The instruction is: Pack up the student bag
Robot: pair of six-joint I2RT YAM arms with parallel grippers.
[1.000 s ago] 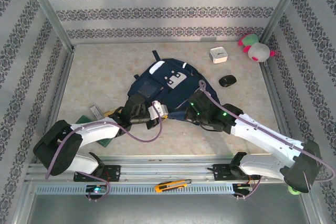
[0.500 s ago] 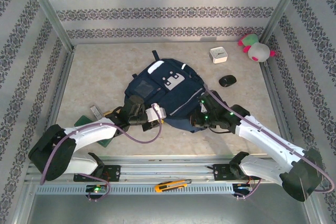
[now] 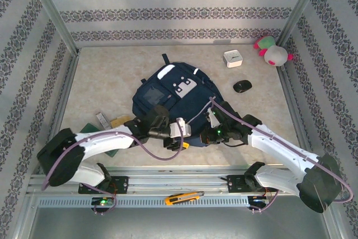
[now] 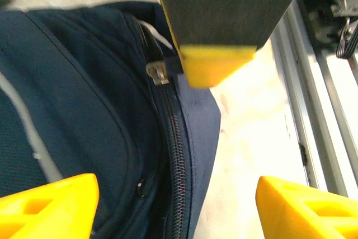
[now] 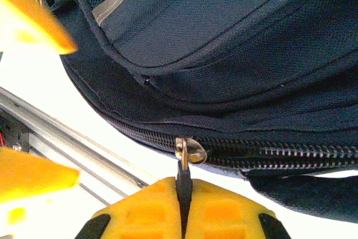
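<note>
The student bag (image 3: 179,96), a navy backpack with pale stripes, lies flat in the middle of the table. Its near edge with the zipper (image 4: 178,155) runs between the wide-apart yellow fingertips of my left gripper (image 4: 176,211), which is open and holds nothing. My right gripper (image 5: 183,205) is shut on the black zipper pull (image 5: 183,178), just below the metal slider (image 5: 189,149). In the top view the left gripper (image 3: 180,138) and the right gripper (image 3: 208,132) sit close together at the bag's near edge.
A green pad (image 3: 95,132), a grey stick-like item (image 3: 102,120) and a tan object (image 3: 118,120) lie at the left. A white box (image 3: 232,59), a black mouse (image 3: 242,86) and a plush toy (image 3: 272,51) are at the back right. A utility knife (image 3: 183,197) rests on the front rail.
My left gripper has opened and slid right along the bag's near edge. The right gripper, still shut, has moved toward the near edge with the zipper pull.
</note>
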